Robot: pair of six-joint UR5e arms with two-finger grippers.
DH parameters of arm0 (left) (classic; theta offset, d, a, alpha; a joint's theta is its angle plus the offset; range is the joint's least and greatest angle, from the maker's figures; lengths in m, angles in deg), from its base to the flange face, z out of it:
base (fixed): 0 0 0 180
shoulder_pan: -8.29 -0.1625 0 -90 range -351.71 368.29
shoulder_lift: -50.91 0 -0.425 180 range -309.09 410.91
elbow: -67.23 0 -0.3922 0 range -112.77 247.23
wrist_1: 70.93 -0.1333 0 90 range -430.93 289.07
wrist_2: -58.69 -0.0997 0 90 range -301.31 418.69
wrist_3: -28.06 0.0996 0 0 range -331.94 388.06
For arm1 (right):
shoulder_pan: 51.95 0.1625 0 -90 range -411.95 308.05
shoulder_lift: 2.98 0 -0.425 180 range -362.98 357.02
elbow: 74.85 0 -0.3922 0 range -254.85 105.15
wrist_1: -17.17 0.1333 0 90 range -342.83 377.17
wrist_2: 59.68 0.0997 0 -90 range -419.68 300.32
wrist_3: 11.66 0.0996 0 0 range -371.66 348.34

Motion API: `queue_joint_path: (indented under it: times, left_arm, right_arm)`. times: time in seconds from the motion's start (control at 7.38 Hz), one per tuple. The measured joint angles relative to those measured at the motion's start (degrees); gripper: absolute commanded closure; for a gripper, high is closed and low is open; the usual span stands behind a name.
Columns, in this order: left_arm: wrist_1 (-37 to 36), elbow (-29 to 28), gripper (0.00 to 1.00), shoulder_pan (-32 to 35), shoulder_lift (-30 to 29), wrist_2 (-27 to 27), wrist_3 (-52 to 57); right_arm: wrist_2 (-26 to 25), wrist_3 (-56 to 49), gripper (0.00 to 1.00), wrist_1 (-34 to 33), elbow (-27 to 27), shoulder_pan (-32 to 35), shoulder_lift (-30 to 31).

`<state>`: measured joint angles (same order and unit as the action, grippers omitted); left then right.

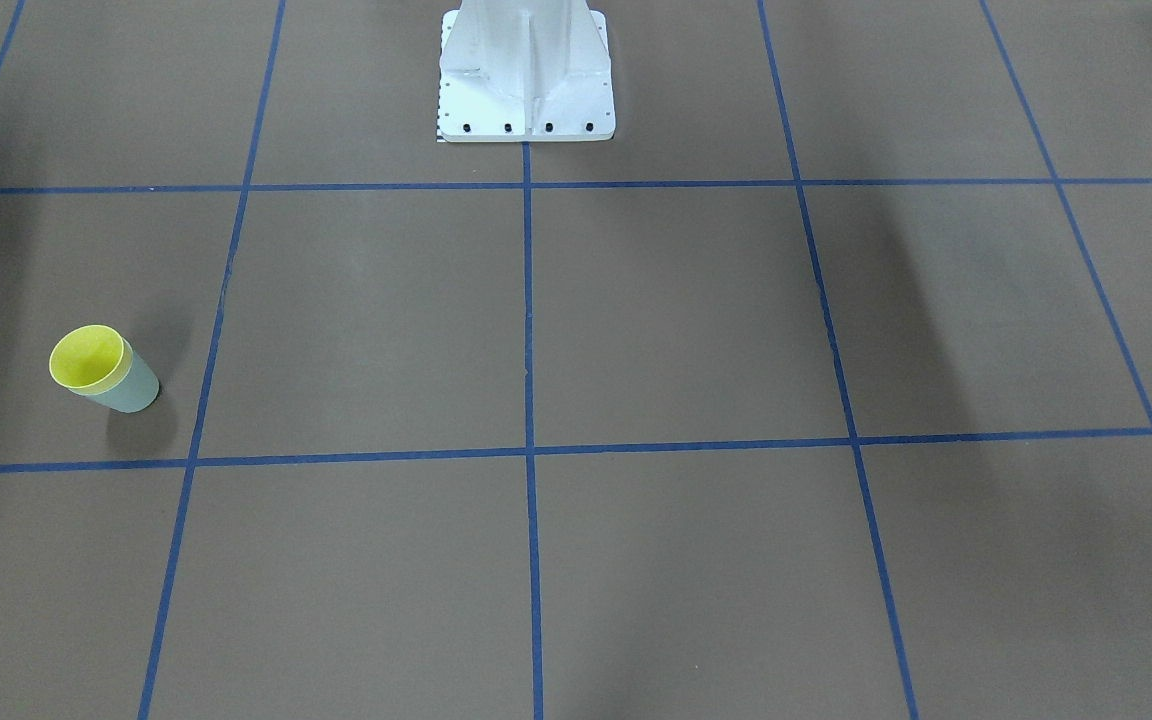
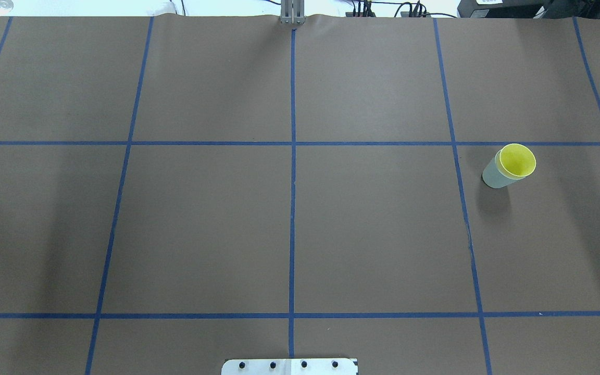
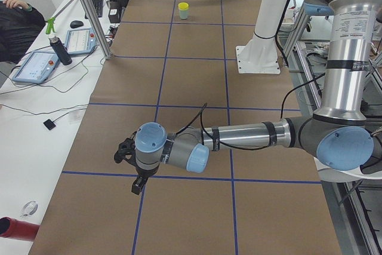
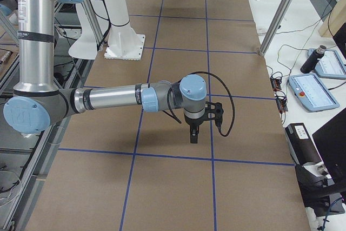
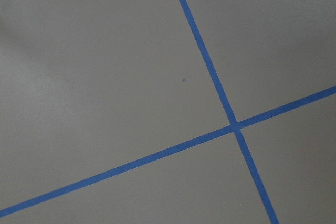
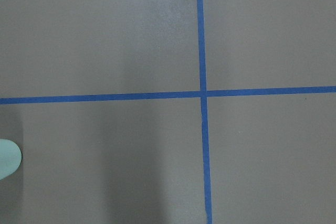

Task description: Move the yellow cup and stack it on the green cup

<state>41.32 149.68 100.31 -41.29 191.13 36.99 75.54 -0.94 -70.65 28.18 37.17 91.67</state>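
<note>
Finding: the yellow cup (image 2: 517, 159) sits nested inside the green cup (image 2: 494, 177). The pair stands upright on the desk (image 2: 206, 224) at its right side, in the middle row of the blue tape grid (image 2: 292, 208). The yellow rim shows as a narrow band above the green rim and looks even all round in the front-facing and overhead views. Judged from this, the stack is made.

Arms: the left gripper (image 3: 136, 189) hangs well above the left end of the desk, well apart from the stack. The right gripper (image 4: 193, 136) hangs over a tape crossing near the right end. Each shows only in a side view, so whether the fingers are open or closed cannot be told. Neither appears to carry anything. A pale mint edge (image 6: 8, 158) shows at the left border of the right wrist view and is probably the green cup.

Recommendation: what is left is to clear out without upsetting a light, top-heavy pair.
- Lift the right arm straight up before any sideways travel.
- Route it away from the stack.
- If seating needs correcting, come from directly above and press the yellow rim gently, never from the side.
</note>
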Motion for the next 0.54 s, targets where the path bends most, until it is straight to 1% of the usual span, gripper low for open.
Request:
queue_joint_path:
  times: [0.27,0.54]
  left_arm:
    - [-1.9,3.5,0.0,0.0,0.4,0.1,-4.1]
    - [-8.9,10.3,0.0,-0.2,1.7,0.2,-6.3]
  right_arm:
    - [0.0,0.0,0.0,0.0,0.0,0.0,0.0]
    - [0.0,0.0,0.0,-0.1,0.0,0.0,0.0]
